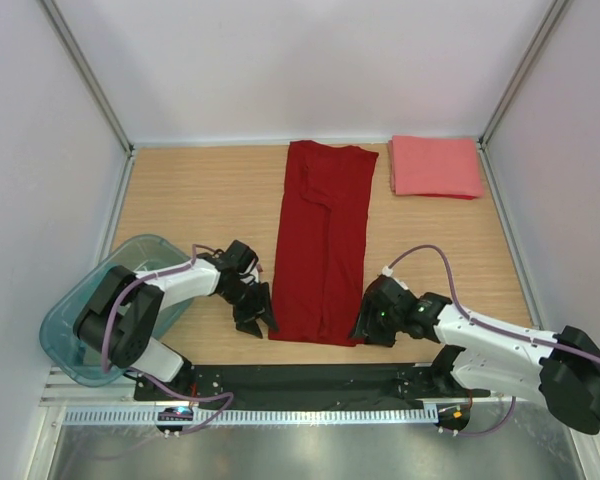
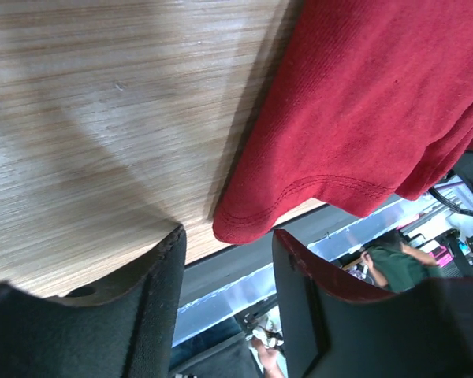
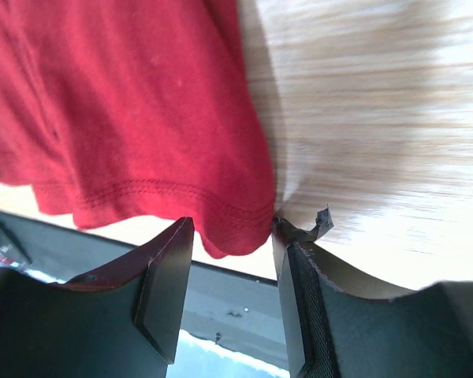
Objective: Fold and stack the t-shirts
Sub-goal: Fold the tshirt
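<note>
Dark red t-shirt (image 1: 320,240) lies as a long strip mid wooden table (image 1: 200,200) | salmon-pink t-shirt (image 1: 435,166) folded at far right, apart | left gripper (image 1: 258,318) part open at near-left hem corner, holding nothing | right gripper (image 1: 363,326) part open, near-right hem corner between its fingers, unclamped

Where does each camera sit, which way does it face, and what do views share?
Top external: above, behind the bases, looking down on the wooden table; left arm and right arm show.
Left wrist: on the left gripper, facing the dark red cloth shirt's near-left corner; own fingers show.
Right wrist: on the right gripper, facing its near-right corner; own fingers show.
Shared: the shirt's near hem.
</note>
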Robot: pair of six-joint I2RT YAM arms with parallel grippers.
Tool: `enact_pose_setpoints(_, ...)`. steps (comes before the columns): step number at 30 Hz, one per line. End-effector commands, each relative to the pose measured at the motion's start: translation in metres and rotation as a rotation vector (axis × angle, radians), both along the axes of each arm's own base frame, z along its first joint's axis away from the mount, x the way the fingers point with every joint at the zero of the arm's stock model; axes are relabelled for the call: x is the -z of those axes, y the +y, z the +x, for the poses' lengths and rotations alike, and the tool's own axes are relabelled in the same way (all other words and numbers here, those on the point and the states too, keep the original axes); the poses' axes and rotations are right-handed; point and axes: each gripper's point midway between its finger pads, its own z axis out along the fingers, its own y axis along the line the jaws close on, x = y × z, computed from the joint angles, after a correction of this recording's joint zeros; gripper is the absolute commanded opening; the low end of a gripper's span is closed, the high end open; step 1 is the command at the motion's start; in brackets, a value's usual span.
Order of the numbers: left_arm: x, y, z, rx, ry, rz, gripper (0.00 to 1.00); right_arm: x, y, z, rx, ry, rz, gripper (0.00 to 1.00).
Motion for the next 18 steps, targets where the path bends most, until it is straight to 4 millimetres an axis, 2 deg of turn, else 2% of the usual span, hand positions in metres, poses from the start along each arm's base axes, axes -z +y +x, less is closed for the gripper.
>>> enact_pose_setpoints(1, 0.011, 0.003, 0.002, 0.003, -0.023, 0.027, 0.49, 0.026, -0.054, -0.011, 0.001, 0.027, -0.271, 0.53)
enact_pose_setpoints(7, 0.013, 0.004, -0.002, 0.012, -0.015, 0.028, 0.49, 0.029, -0.043, -0.013, -0.015, 0.047, -0.227, 0.53)
enact_pose_setpoints(13, 0.013, -0.001, -0.002, 0.019, -0.011, 0.018, 0.48, 0.030, -0.048, -0.019, -0.064, 0.066, -0.255, 0.53)
enact_pose_setpoints(18, 0.016, -0.001, -0.003, 0.020, -0.008, 0.016, 0.45, 0.032, -0.046, -0.019, -0.077, 0.081, -0.263, 0.49)
